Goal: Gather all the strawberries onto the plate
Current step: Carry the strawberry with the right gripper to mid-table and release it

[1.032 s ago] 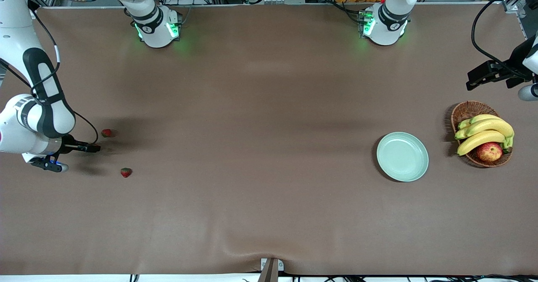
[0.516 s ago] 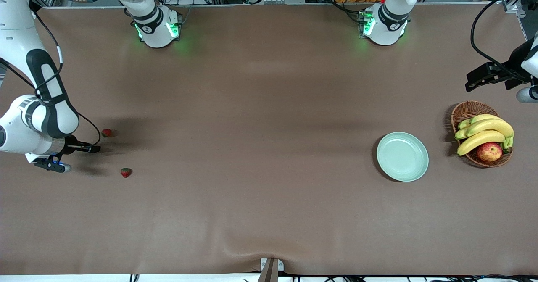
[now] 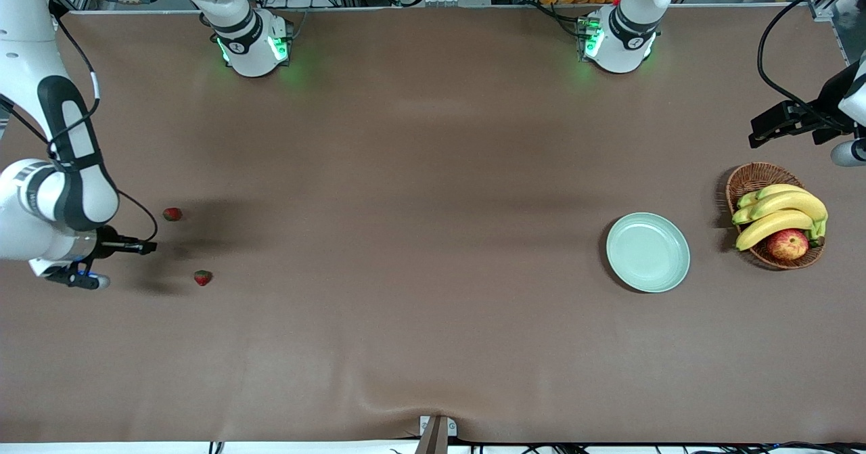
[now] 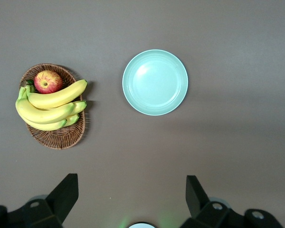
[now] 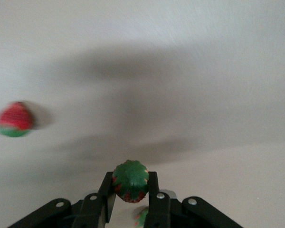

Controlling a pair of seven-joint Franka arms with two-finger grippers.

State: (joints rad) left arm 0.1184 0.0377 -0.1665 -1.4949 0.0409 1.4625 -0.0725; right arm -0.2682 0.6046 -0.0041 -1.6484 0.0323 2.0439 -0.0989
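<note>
Since a second ago my right gripper [image 5: 129,197] has shut its fingers on a strawberry [image 5: 130,181] and shifted slightly toward the front camera, at the right arm's end of the table, well apart from the plate [image 3: 647,252]. The berry sits pinched between my fingers, green cap showing. That means the first of the three is secured and, I judge, ready to be carried across to the plate, which holds nothing yet. Two more strawberries lie on the table near my right gripper: one [image 3: 172,214] farther from the front camera, one [image 3: 202,277] nearer. My left gripper [image 4: 132,197] waits wide apart, high over the table near the basket [image 3: 751,180] beside the plate.
</note>
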